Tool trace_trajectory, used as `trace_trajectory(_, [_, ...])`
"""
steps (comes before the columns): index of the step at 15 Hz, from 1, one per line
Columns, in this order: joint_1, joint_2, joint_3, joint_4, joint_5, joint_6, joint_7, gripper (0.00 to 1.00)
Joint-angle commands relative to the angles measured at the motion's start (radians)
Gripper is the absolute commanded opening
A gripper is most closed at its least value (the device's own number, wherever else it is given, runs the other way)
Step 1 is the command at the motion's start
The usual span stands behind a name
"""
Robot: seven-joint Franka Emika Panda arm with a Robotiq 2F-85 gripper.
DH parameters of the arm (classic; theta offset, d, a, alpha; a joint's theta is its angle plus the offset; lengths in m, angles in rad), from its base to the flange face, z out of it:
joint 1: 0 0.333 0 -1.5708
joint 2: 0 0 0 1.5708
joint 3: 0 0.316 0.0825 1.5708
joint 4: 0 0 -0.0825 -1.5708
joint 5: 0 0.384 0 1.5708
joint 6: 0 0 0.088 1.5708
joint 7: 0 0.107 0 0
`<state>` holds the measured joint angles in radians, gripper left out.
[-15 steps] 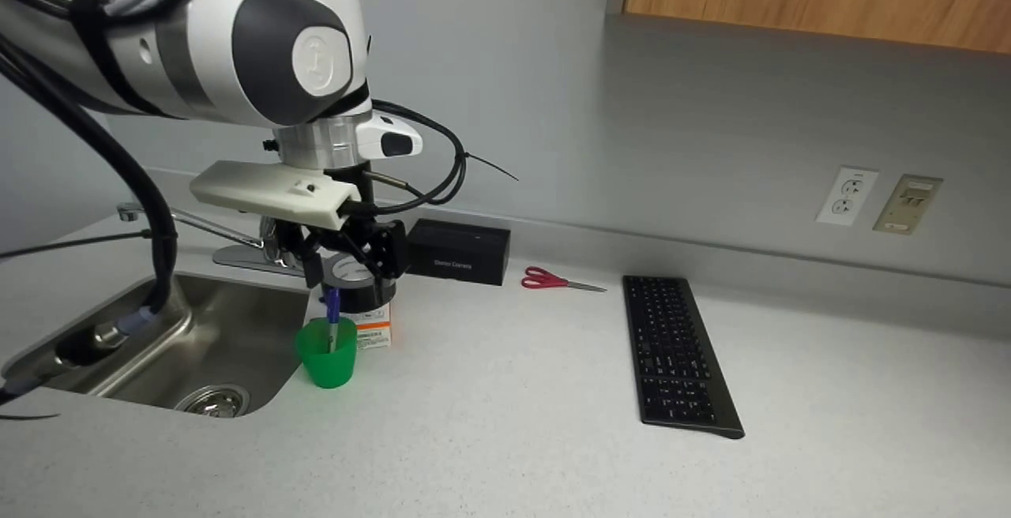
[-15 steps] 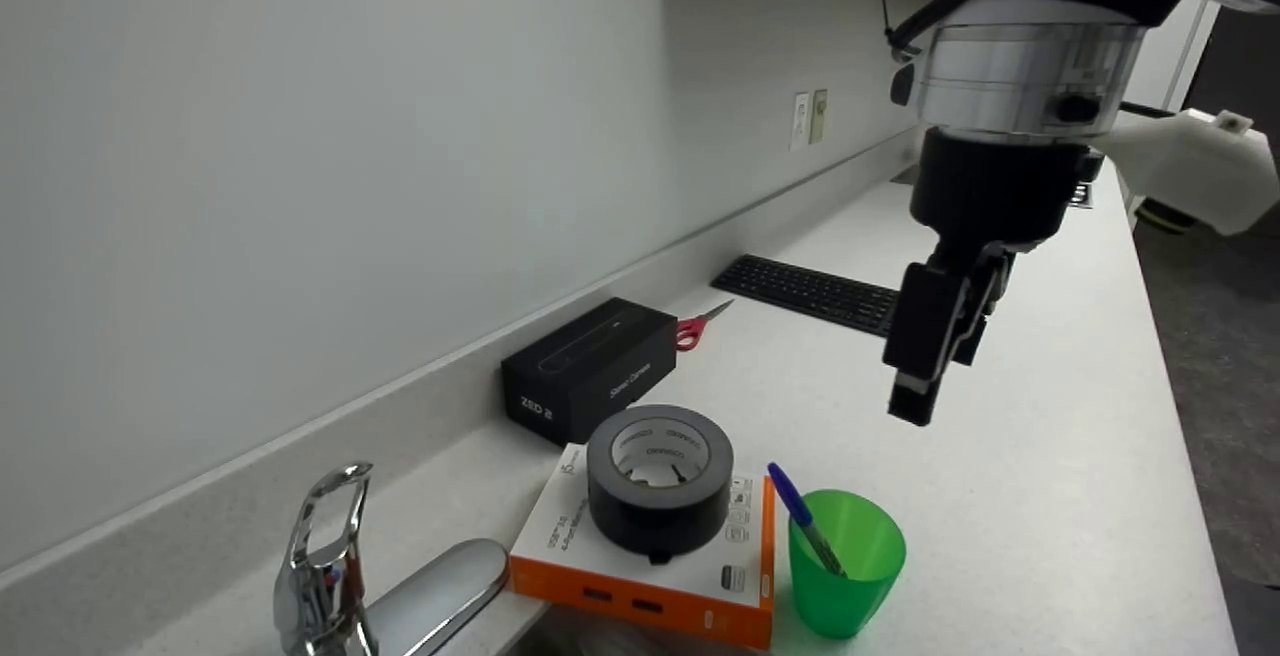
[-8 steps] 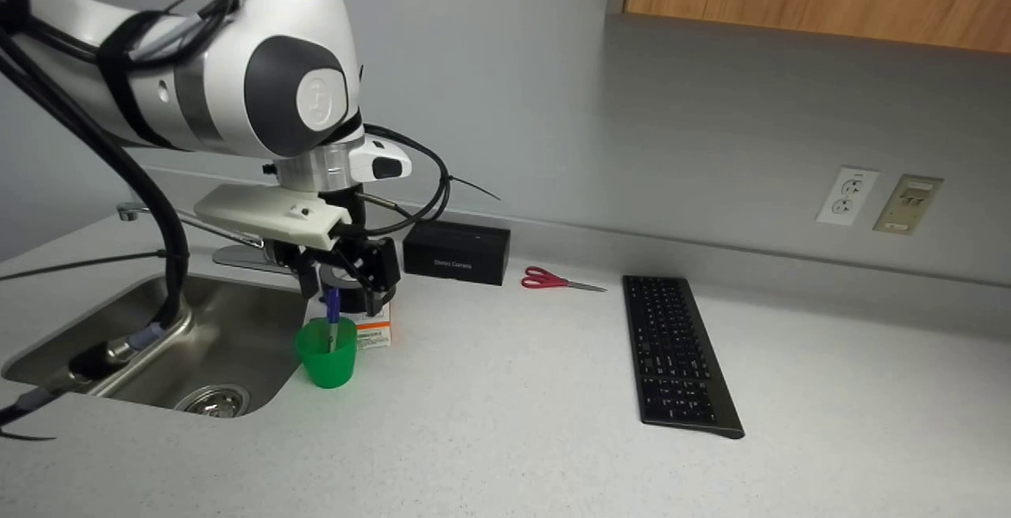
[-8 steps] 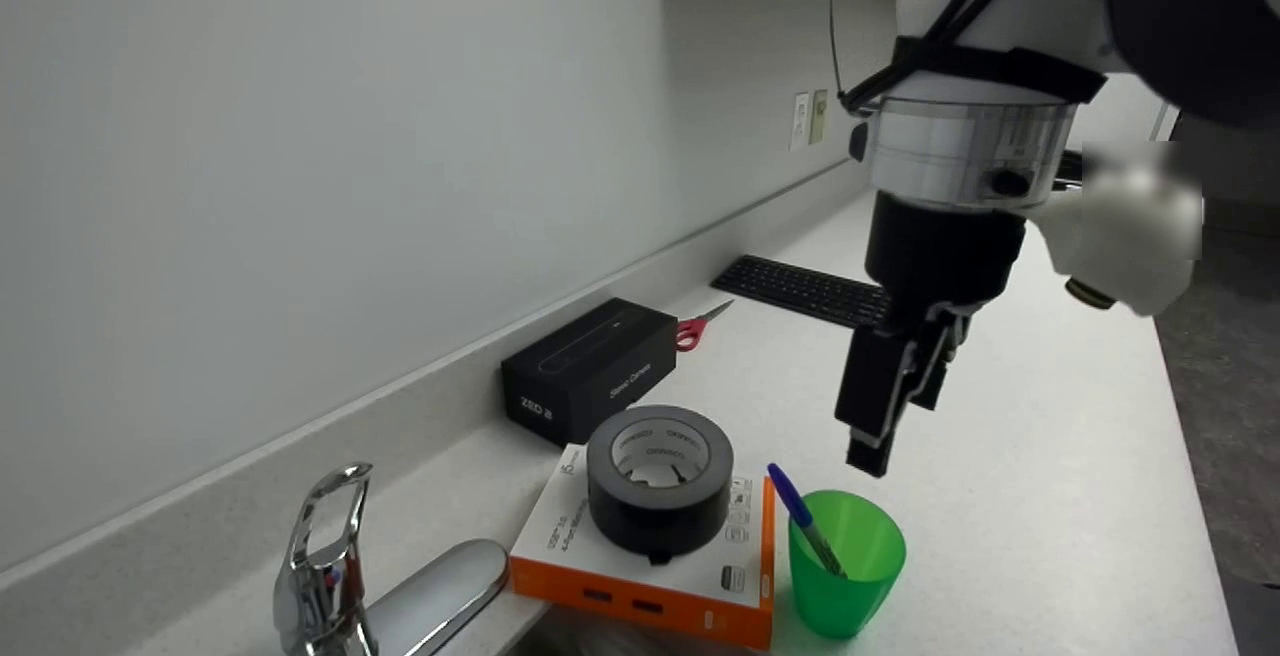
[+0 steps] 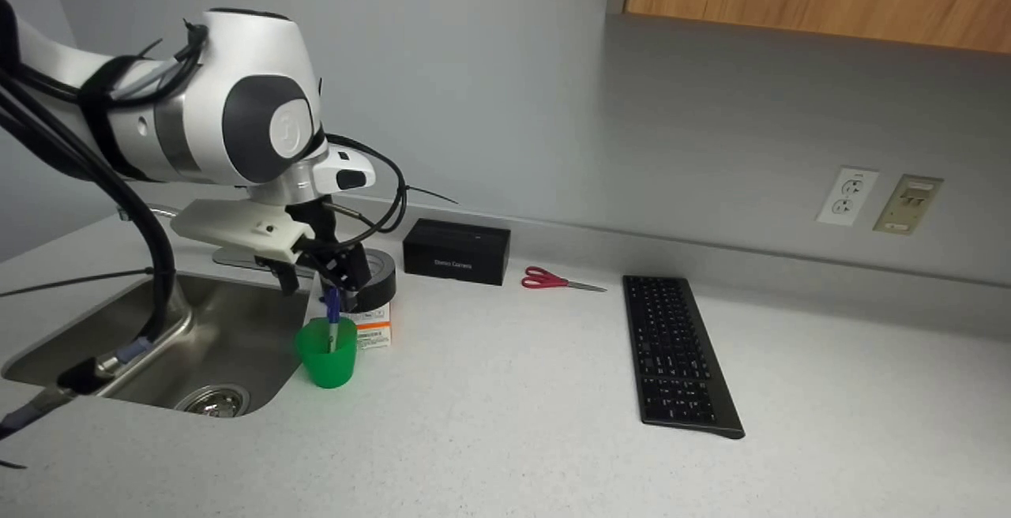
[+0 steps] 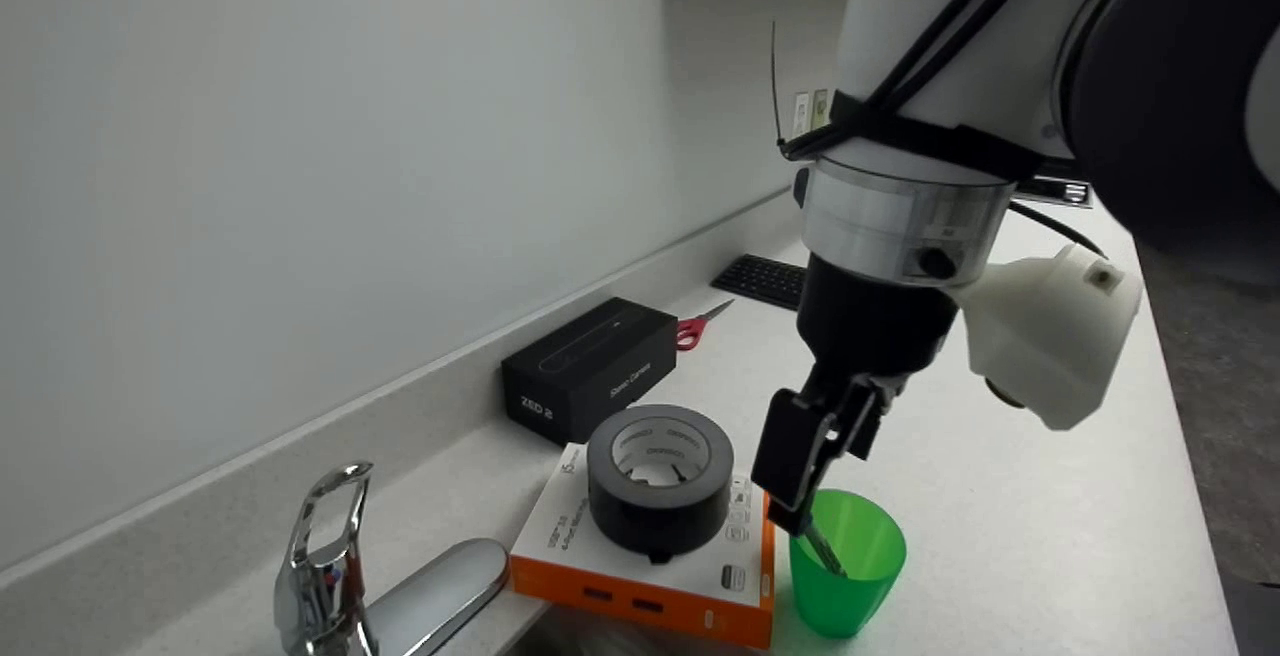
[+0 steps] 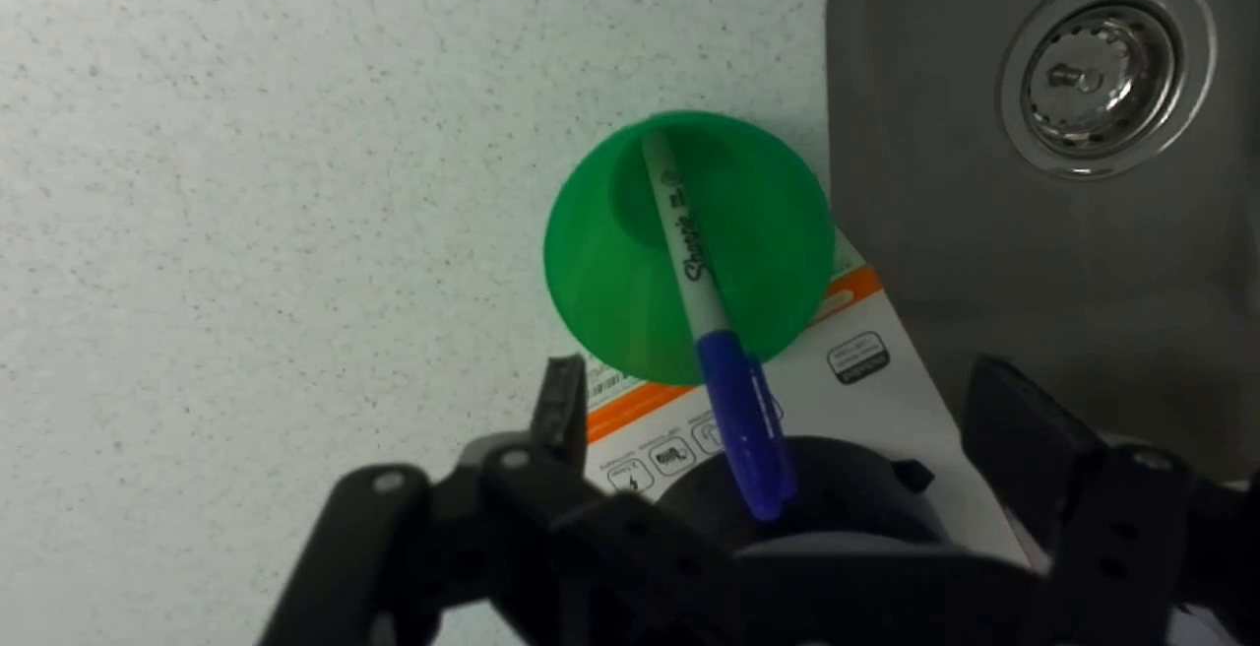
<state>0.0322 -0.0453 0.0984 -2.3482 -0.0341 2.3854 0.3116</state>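
Marker (image 7: 708, 321), leaning cap-up from green cup (image 7: 773, 232) toward tape (image 6: 660, 518), tool (image 7: 778, 380) spread wide, empty

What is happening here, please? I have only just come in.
A robot arm has its open gripper close to a blue-capped marker, which leans in a green cup. In the wrist view, the marker's cap shows between the parted jaws; nothing is gripped. The cup stands on the counter by the sink, beside a white and orange box that carries a roll of dark tape.
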Motion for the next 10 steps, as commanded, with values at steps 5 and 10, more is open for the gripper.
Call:
trace_trajectory(5, [0.012, 0.059, -0.006, 0.032, -0.081, 0.081, 0.114, 1.00])
trace_trajectory(10, [0.022, 0.095, -0.011, 0.052, -0.089, 0.083, 0.141, 0.58])
